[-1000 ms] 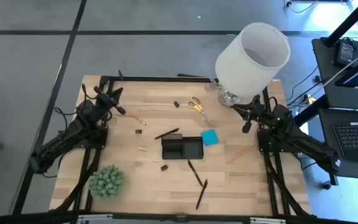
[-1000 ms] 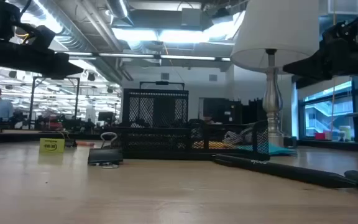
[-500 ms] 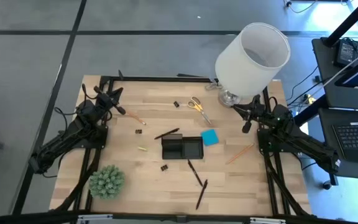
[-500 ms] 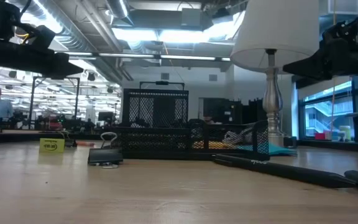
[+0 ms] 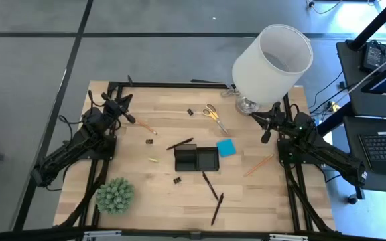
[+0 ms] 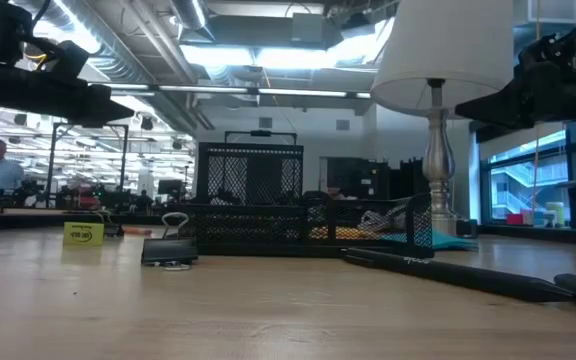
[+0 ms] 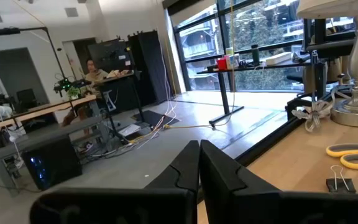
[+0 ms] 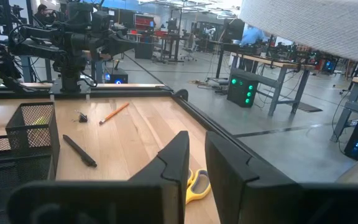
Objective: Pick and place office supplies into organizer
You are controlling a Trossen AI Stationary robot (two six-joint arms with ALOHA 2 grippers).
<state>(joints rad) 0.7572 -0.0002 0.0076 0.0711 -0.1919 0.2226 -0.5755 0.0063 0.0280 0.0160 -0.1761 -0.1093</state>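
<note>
Broadly, the pale wood table (image 5: 179,204) with its black frame edge fills the middle of the high view, with bare boards toward the lower left and lower right. The big white lamp (image 5: 272,59) with its smooth drum shade stands at the upper right corner. A green spiky plant ball (image 5: 115,195) sits at the lower left.

At the left edge the left gripper (image 5: 130,119) hangs over the table, its fingers pressed together in its wrist view. At the right edge, just below the lamp base, the right gripper (image 5: 266,133) has its fingers slightly parted by a narrow gap.

Centre frame lies the organizer (image 5: 196,159), a low black mesh tray with compartments. Just to its upper right sits the blue pad (image 5: 226,148), flat and square. The yellow-handled scissors (image 5: 212,114) lie above, near the top rail. Two black pens (image 5: 212,191) lie below the tray, another (image 5: 179,144) at its upper left corner. An orange pencil (image 5: 259,166) lies to the right, another (image 5: 145,127) by the left gripper. Tiny black clips (image 5: 177,180) are scattered around.
</note>
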